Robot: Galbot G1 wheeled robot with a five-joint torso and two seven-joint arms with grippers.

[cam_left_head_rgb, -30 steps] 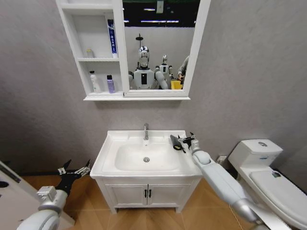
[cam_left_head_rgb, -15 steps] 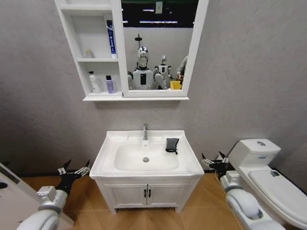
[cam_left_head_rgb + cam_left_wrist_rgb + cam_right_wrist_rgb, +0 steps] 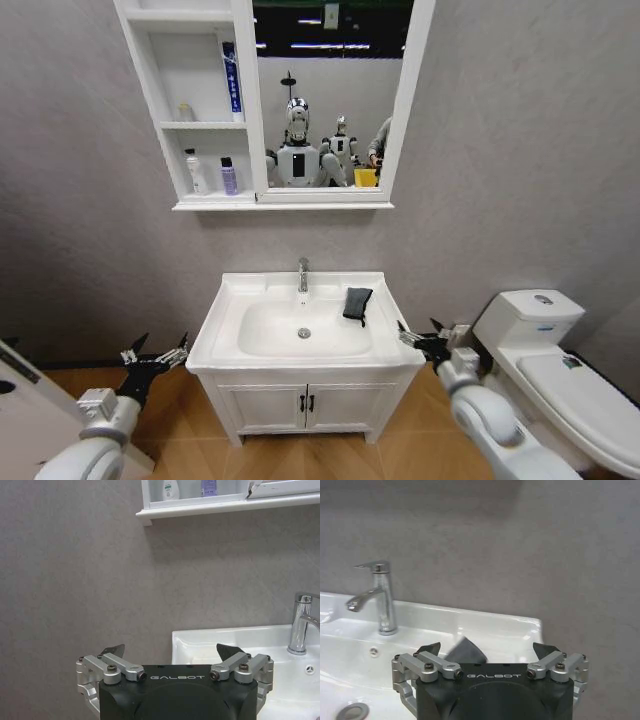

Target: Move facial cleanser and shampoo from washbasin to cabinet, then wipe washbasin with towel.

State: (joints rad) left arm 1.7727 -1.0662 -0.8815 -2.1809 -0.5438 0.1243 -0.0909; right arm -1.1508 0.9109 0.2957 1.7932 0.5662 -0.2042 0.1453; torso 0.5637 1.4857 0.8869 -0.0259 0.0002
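1. Grey-walled bathroom, with the white washbasin (image 3: 228,312) on a two-door floor vanity (image 3: 305,405), a toilet (image 3: 545,350) off to the robot's right, and the wall-hung cabinet (image 3: 175,120) with its mirror panel (image 3: 330,100) up above.
2. Progress looked pretty far along. Two bottles sat on the cabinet's lowest shelf: a white bottle (image 3: 193,172) and a purple bottle (image 3: 229,176), just beside each other. Those were presumably the facial cleanser and shampoo, so the moving part seemed done. Nothing bottle-like was left on the basin top.
3. The towel (image 3: 356,304), dark and folded, lay on the basin rim to the right of the chrome faucet (image 3: 303,274), with nothing touching it. Whether the wiping had happened couldn't be judged from this; the bowl looked clean either way.
4. The left hand (image 3: 155,358) hung low, left of the vanity, with fingers spread and holding nothing. The right hand (image 3: 425,340) sat just off the basin's right front corner, also spread and empty, near the towel but apart from it.
5. Readable writing: "GALBOT" was printed on both wrist housings. A blue tube (image 3: 231,78) on the middle shelf had lettering, but it was too small to read, and the same went for the bottle labels.
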